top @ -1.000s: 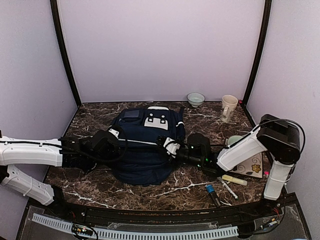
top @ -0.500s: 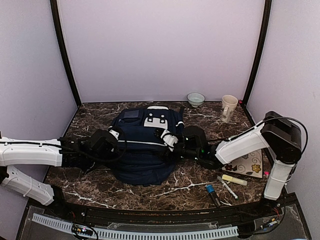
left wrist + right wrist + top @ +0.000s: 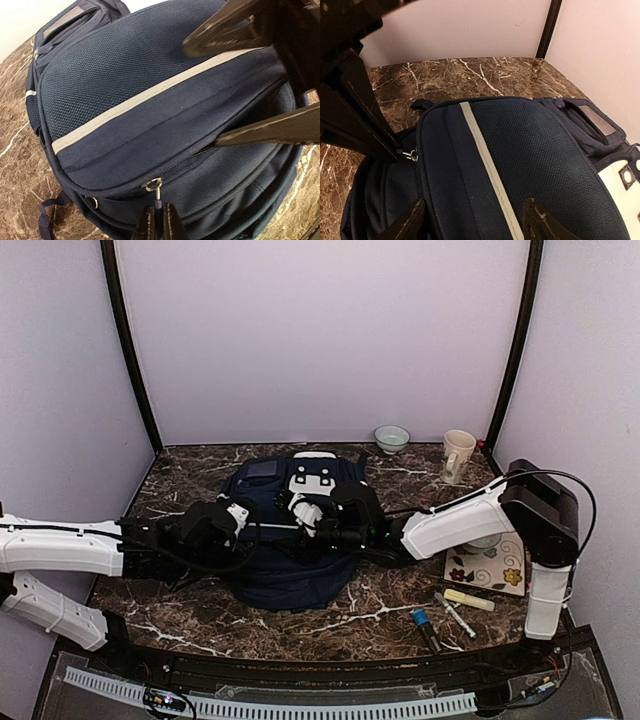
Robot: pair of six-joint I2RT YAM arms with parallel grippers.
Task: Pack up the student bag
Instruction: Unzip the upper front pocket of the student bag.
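The left gripper (image 3: 157,226) is clamped on the zipper pull (image 3: 154,186) at the edge of the student bag (image 3: 285,575), its fingers pressed together around the small metal tab. Facing it, the right gripper (image 3: 474,206) hangs over the bag's front panel with its fingers spread wide either side of the white stripe (image 3: 487,165), holding nothing; whether the tips touch the fabric is unclear. The bag lies flat between both arms, mid marble table (image 3: 390,615), with its grey-white patch (image 3: 313,480) toward the back wall.
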